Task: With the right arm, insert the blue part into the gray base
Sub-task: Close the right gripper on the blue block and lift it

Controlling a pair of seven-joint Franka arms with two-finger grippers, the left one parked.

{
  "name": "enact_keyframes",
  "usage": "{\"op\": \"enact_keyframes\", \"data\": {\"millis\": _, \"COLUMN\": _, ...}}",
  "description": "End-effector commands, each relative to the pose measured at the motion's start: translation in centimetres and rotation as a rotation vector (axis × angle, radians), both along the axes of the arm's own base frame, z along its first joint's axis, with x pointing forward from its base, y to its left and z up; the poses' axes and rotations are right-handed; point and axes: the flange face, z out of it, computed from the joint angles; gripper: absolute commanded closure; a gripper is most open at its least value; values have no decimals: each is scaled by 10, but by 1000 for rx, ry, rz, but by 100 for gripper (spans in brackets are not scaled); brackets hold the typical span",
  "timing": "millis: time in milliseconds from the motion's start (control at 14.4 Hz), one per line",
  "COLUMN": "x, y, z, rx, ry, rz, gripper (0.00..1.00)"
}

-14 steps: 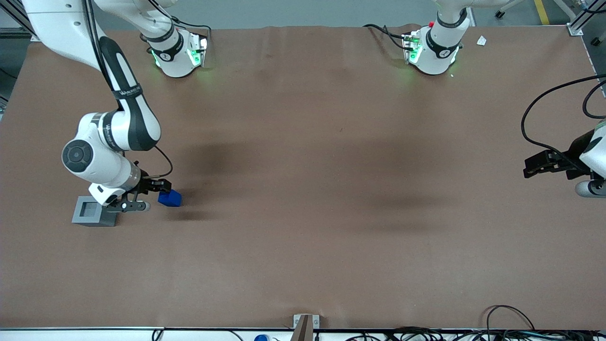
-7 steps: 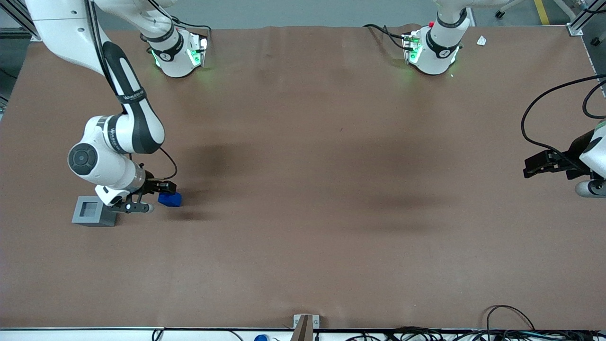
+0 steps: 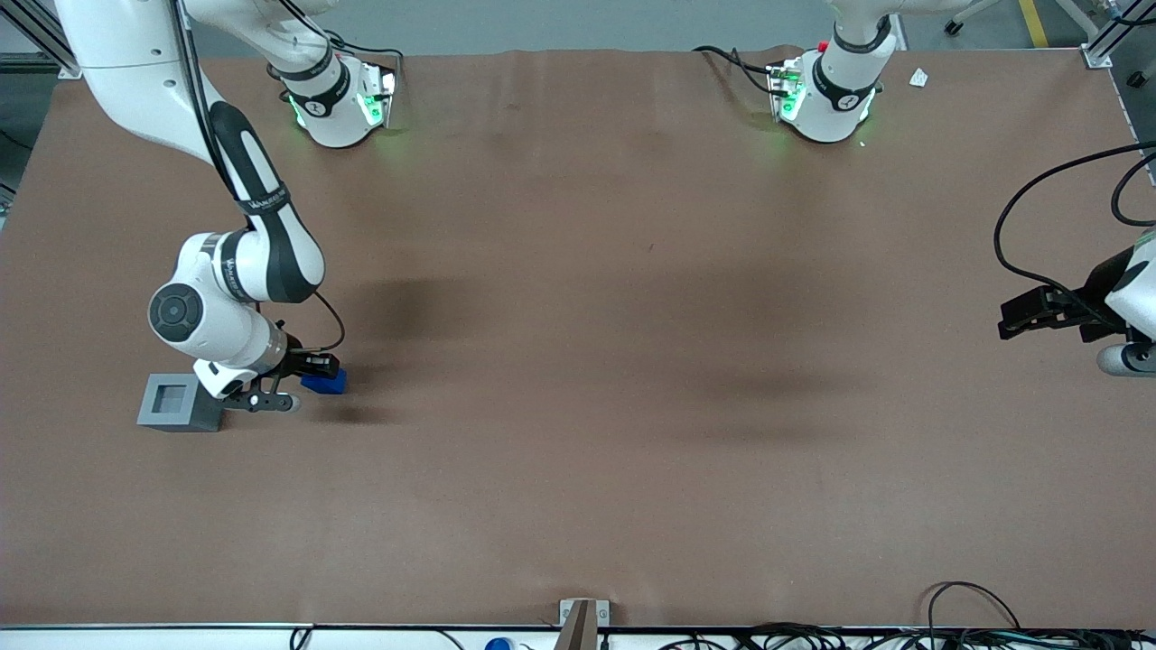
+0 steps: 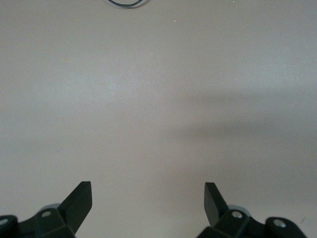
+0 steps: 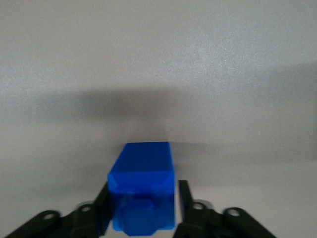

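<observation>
The right arm [image 3: 230, 289] is a white jointed arm with glossy black sleeve sections and a thin black cable looping near its wrist. It reaches down low over the worktop [image 3: 578, 361], a flat, matte brown surface with a few faint creases.

The gripper [image 3: 318, 367] is black. In the right wrist view, the gripper [image 5: 143, 208] has its jaws parted, one finger [image 5: 101, 210] on each flank of the blue part [image 5: 142, 191], close against its sides. Whether the fingers actually press on the plastic cannot be told from these views; a narrow gap seems to remain on one side.

The blue part [image 3: 326, 383] is a small block of bright, smooth plastic lying on the worktop, with sharp edges and a narrower stub at the end facing the wrist camera.

The gray base [image 3: 172, 402] is a light gray, cube-like block with a matte finish and a square recessed socket in its top face. It stands on the worktop near the blue part, further toward the working arm's end, with the arm's wrist between them. The two are apart and the socket holds nothing.
</observation>
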Motion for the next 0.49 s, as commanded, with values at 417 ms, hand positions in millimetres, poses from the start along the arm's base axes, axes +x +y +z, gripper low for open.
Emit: {"op": "enact_keyframes", "data": {"millis": 417, "x": 39, "y": -78, "z": 78, "rx": 29, "ry": 44, "rz": -117, "gripper": 97}}
